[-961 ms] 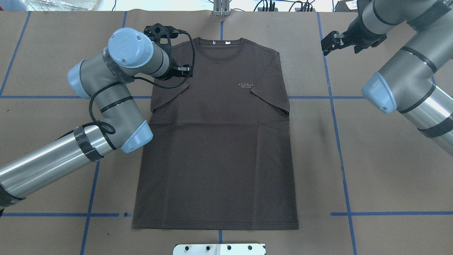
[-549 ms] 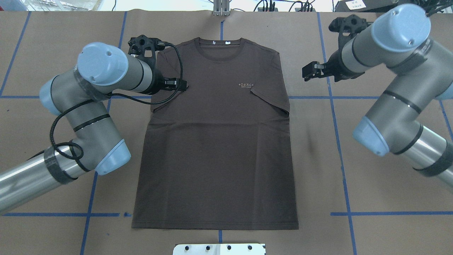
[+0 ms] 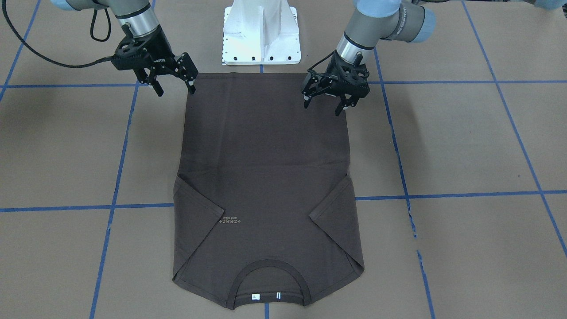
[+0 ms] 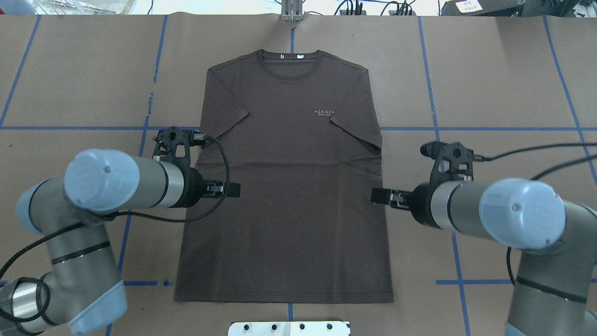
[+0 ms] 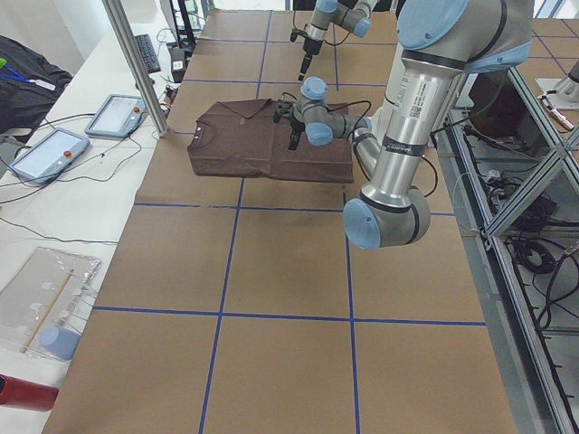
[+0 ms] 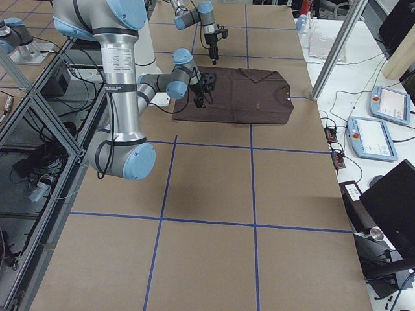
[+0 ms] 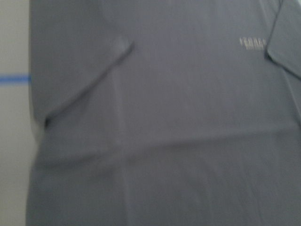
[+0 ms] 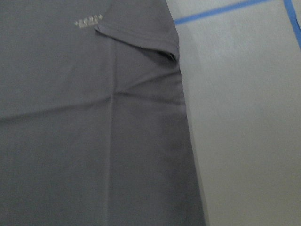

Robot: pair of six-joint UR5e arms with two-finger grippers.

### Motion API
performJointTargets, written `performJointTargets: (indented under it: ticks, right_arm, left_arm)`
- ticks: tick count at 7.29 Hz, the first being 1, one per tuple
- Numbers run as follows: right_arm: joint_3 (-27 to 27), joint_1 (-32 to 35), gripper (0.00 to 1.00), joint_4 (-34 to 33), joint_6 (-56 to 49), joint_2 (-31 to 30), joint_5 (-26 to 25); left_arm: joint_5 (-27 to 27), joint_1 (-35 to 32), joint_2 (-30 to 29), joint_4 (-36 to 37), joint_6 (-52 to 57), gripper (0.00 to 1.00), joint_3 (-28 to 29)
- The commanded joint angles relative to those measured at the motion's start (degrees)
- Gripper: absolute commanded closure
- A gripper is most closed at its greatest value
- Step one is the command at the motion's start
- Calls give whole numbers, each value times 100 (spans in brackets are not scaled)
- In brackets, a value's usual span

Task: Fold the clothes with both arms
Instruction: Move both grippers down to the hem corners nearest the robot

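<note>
While the smooth brown T-shirt [image 4: 284,210] lies flat, left fingers [image 3: 340,106] and right fingers [image 3: 190,82] stand apart.

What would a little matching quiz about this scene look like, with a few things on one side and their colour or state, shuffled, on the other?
Things:
1 sleeves
2 tape
3 base
4 left gripper and right gripper

Colour or state:
A white
B open, jaws apart
C blue
D folded inward over the shirt

Pairs: 1-D, 2-C, 3-A, 4-B.
</note>
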Motion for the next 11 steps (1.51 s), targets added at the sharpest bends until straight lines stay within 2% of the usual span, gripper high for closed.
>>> performJointTargets:
  ticks: [1, 2, 3, 6, 11]
  right_arm:
    - [355, -1352, 10, -4, 1004, -620, -1026]
    - [382, -1496, 11, -4, 1156, -630, -1168]
    - [382, -1541, 9, -4, 1158, -630, -1265]
    - [409, -1647, 8, -4, 1158, -630, -1362]
    - [435, -1656, 8, -4, 1167, -639, -1389]
  left_arm:
    - [378, 821, 704, -25, -1033, 6, -464]
    - [726, 1225, 890, -7, -1579, 35, -579]
    - [800, 1525, 996, 10, -1907, 50, -563]
    - [809, 1642, 1417, 19, -1928, 51, -571]
    - [958, 1853, 1533, 28, -1954, 51, -554]
